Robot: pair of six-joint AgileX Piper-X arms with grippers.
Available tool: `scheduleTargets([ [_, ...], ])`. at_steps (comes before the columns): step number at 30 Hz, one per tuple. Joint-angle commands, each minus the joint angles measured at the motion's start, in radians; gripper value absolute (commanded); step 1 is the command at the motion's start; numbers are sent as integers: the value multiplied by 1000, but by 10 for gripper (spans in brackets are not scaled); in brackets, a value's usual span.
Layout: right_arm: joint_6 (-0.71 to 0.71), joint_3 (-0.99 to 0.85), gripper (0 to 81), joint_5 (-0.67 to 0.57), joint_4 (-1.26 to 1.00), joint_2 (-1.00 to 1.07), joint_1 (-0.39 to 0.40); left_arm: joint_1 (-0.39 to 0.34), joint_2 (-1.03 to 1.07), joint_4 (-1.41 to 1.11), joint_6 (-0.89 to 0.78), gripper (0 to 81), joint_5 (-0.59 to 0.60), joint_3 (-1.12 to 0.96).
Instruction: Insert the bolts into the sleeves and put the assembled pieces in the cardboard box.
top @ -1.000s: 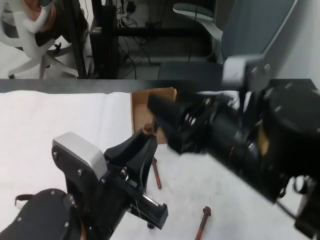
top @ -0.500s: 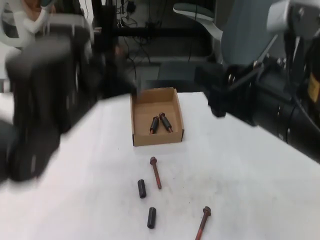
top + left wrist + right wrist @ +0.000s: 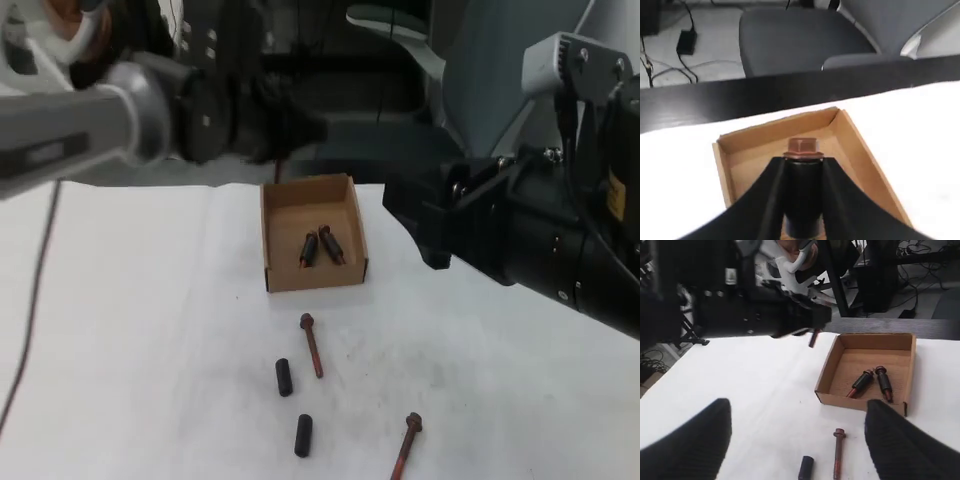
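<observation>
My left gripper (image 3: pixel 802 167) is shut on an assembled piece (image 3: pixel 801 200), a black sleeve with a rusty bolt head on top. It hangs above the far part of the cardboard box (image 3: pixel 862 155). In the high view the left gripper (image 3: pixel 288 135) sits just behind the box (image 3: pixel 268 250), the bolt's tip pointing down. Two assembled pieces (image 3: pixel 309 248) (image 3: pixel 331 243) lie inside. My right gripper (image 3: pixel 796 405) is open with nothing between its fingers, off to the right of the box (image 3: pixel 860 402). In front of the box lie a loose bolt (image 3: pixel 312 346) and two black sleeves (image 3: pixel 284 377) (image 3: pixel 303 435).
A second loose bolt (image 3: pixel 404 448) lies at the front right of the white bench cover. The right arm's dark body (image 3: pixel 540 240) fills the right side. The bench's black far edge (image 3: pixel 740 102) runs behind the box, with an office chair (image 3: pixel 800 35) beyond.
Both arms have left the middle of the bench. The left arm rose and swung to behind the box with the piece; the right arm drew back to the right.
</observation>
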Motion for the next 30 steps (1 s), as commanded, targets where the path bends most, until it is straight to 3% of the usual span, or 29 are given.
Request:
scheduleTargets([
  [1,13,-12,700,-19,10,-5,-5,-6,83,49,-24,18,10,-49],
  [5,13,-12,700,-23,87,-5,-5,-14,178,114,-26,15,55,-87],
  [6,13,-12,700,-32,111,-5,-5,-19,194,115,-26,52,55,-89],
  [9,22,-12,700,-56,160,-5,-5,-27,228,92,-23,305,72,-93],
  [12,53,-12,700,-94,176,-5,-5,-29,242,67,-28,682,73,-93],
  [19,77,-12,700,-144,239,-3,-3,-27,228,61,-53,700,166,-129],
  [26,106,-12,700,-150,283,62,-3,-23,64,57,-11,700,168,-164],
  [30,114,-12,700,-172,245,173,31,-3,-76,172,109,700,42,-164],
])
